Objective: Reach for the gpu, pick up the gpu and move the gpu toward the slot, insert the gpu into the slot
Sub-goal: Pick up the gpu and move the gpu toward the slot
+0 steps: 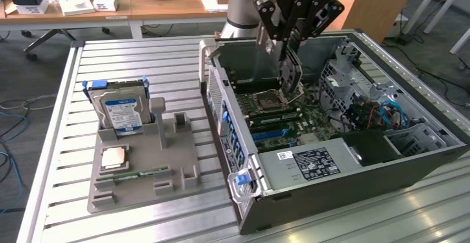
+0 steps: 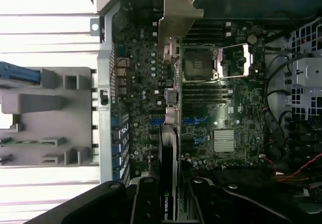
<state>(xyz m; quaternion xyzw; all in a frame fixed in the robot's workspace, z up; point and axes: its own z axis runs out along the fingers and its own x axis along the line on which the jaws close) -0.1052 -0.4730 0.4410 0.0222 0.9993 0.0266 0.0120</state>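
My gripper hangs above the open computer case, shut on the gpu. The card hangs on edge above the green motherboard, near the square CPU socket. In the wrist view the gpu appears edge-on between my fingers, and its pale metal bracket points toward the case's rear wall. The blue slot lies on the board under and beside the card's edge, and in the exterior view the slot shows nearer the camera than the card. I cannot tell if the card touches the board.
The case walls surround the board. A grey power supply and red and blue cables fill the near end. On the exterior view's left, a grey fixture holds a blue-labelled hard drive, a CPU and a memory stick.
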